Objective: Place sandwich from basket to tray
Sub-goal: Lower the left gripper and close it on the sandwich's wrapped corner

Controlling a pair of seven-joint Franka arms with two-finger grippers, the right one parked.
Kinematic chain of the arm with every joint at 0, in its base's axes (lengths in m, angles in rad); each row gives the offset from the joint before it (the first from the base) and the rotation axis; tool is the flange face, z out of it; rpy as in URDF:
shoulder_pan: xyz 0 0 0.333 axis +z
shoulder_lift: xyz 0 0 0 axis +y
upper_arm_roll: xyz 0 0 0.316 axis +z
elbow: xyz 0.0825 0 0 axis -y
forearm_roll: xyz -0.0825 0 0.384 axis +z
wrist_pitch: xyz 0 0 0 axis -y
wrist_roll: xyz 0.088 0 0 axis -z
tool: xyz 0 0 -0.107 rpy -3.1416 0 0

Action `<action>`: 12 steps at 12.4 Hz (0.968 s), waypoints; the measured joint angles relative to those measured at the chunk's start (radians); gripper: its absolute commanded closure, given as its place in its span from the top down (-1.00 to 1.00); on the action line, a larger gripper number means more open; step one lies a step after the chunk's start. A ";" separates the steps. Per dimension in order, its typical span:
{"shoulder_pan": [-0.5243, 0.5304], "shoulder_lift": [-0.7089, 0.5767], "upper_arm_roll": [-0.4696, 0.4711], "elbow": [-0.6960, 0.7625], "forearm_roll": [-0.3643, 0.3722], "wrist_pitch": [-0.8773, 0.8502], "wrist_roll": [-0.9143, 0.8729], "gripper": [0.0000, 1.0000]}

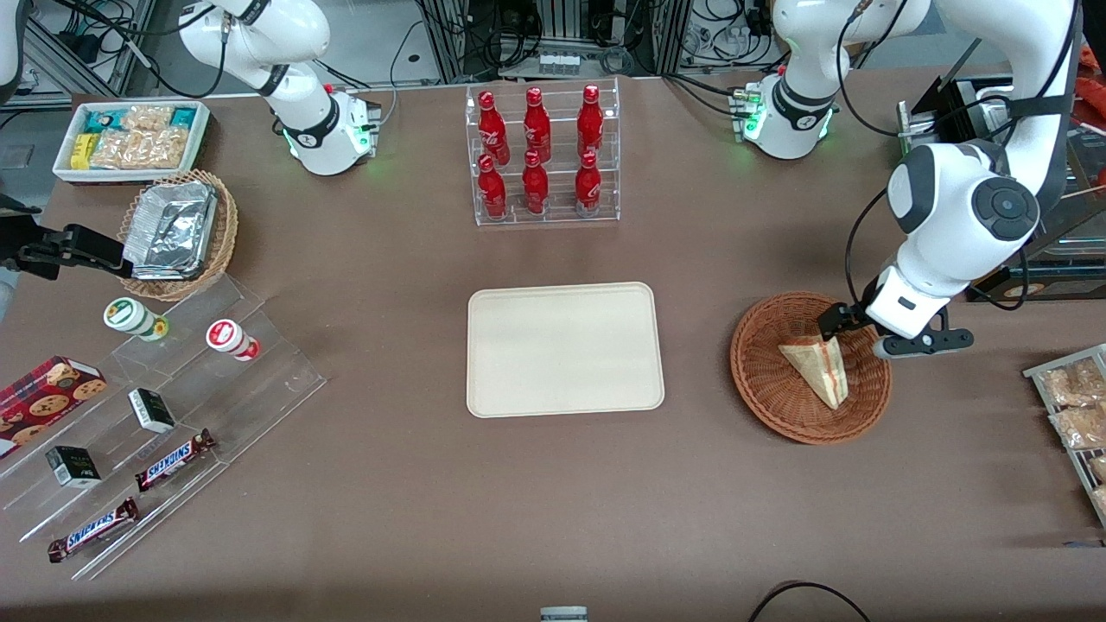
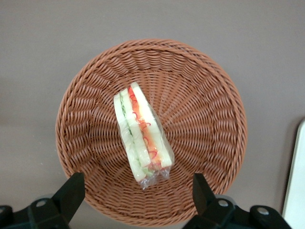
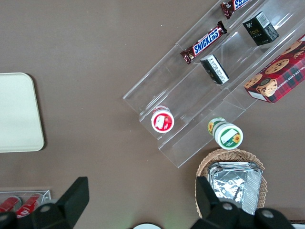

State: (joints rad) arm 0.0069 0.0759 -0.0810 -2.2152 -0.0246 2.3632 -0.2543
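The sandwich [image 1: 821, 367] [image 2: 143, 136], a clear-wrapped wedge with red and green filling, lies in the round reddish-brown basket [image 1: 760, 380] [image 2: 205, 95] toward the working arm's end of the table. My gripper [image 1: 838, 326] [image 2: 137, 193] hovers open well above the basket, over its rim farther from the front camera. Its fingers [image 2: 71, 191] stand wide apart and hold nothing, and the sandwich's wrapped end lies just short of the gap. The cream tray [image 1: 566, 350] [image 2: 295, 176] [image 3: 16, 112] lies bare at the table's middle, beside the basket.
A clear rack of red bottles [image 1: 543, 155] stands farther from the front camera than the tray. A rack of snack bags [image 1: 1076, 406] sits at the working arm's table edge. Acrylic steps with snacks [image 1: 164, 406], a foil-filled tan basket [image 1: 177, 233] and a white bin [image 1: 130, 138] occupy the parked arm's end.
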 measured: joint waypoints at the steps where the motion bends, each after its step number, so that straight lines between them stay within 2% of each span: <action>1: 0.000 0.004 0.000 -0.006 0.001 0.009 -0.086 1.00; 3: -0.007 0.022 -0.004 -0.013 0.002 0.013 -0.264 1.00; 5: -0.015 0.044 -0.008 -0.015 0.002 0.020 -0.370 1.00; 12: -0.016 0.109 -0.008 -0.016 0.007 0.023 -0.397 1.00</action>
State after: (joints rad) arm -0.0088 0.1851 -0.0894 -2.2309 -0.0172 2.3864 -0.6509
